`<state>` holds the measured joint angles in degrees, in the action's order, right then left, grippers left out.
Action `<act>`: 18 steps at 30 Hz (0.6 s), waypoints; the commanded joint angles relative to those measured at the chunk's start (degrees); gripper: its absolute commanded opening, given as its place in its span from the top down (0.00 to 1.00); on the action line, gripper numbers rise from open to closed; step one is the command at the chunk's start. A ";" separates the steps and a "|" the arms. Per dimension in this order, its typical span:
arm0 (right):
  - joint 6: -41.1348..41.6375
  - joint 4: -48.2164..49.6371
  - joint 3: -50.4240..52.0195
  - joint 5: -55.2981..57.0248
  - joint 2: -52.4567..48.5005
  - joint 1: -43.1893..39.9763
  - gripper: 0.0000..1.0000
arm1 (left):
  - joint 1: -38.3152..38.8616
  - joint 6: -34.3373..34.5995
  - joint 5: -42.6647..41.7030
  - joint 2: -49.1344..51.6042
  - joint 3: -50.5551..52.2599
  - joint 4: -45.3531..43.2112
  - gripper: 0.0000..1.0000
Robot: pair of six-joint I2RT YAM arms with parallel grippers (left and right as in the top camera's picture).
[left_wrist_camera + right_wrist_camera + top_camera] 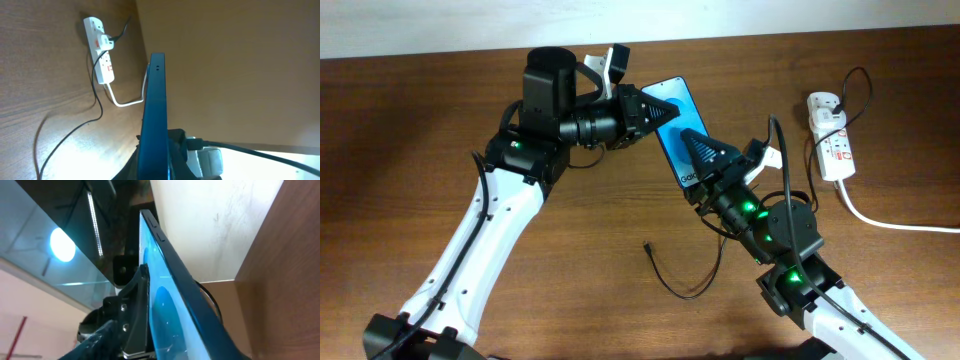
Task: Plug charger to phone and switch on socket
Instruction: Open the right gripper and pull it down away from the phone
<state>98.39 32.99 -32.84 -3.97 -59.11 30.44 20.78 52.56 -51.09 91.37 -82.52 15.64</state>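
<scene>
**A:** Start at the left of the table point(440, 120). What is the left gripper doing?

**B:** The left gripper point(655, 112) sits near the middle of the far edge, clenched on the far end of the phone point(670, 150). In the left wrist view the phone stands edge-on, rising from between its fingers.

**A:** And the phone itself?

**B:** It lies slantwise between the two grippers, toward the far edge, with its blue screen lit and facing up. I cannot tell whether it touches the wood.

**A:** The right gripper?

**B:** The right gripper point(688, 138) is over the phone's near end, with its dark tips on the screen side. Whether its jaws are released or pinching the phone, I cannot tell. Its own camera looks along the bright glass, and a dark finger point(132, 315) of the left gripper lies against it.

**A:** Where is the charger?

**B:** The charger point(685, 294) loops on the table in front of the right arm. Its connector tip point(648, 246) rests on the wood nearer the front edge, apart from the phone. The thin black cable runs back under the right arm toward the right edge.

**A:** And the socket?

**B:** The socket point(832, 140) lies near the right edge, toward the far corner, well apart from the phone. The black cable enters at its far end, and the white cord point(880, 222) leaves its near end and runs off the right edge.
</scene>
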 commanded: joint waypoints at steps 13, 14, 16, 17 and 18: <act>-0.83 -2.16 -0.70 -0.28 0.46 0.24 0.19 | -3.41 -1.57 0.31 -1.36 -0.94 0.48 1.00; -0.96 -2.54 -0.70 -0.26 0.46 0.24 0.19 | -3.69 -1.60 -0.13 -1.36 -0.94 0.50 1.00; -1.07 -3.41 -0.70 -0.26 0.46 0.24 0.18 | -4.07 -1.60 -0.33 -1.36 -0.94 0.52 1.00; -1.14 -3.98 -0.70 -0.26 0.46 0.24 0.18 | -4.17 -1.60 -0.35 -1.36 -0.94 0.63 1.00; -2.08 -4.37 -0.70 -0.24 0.46 0.24 0.17 | -4.42 -1.62 -0.37 -1.36 -0.94 0.76 1.00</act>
<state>98.28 29.47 -32.84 -4.14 -59.09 30.44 17.23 51.99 -49.52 91.37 -82.52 16.51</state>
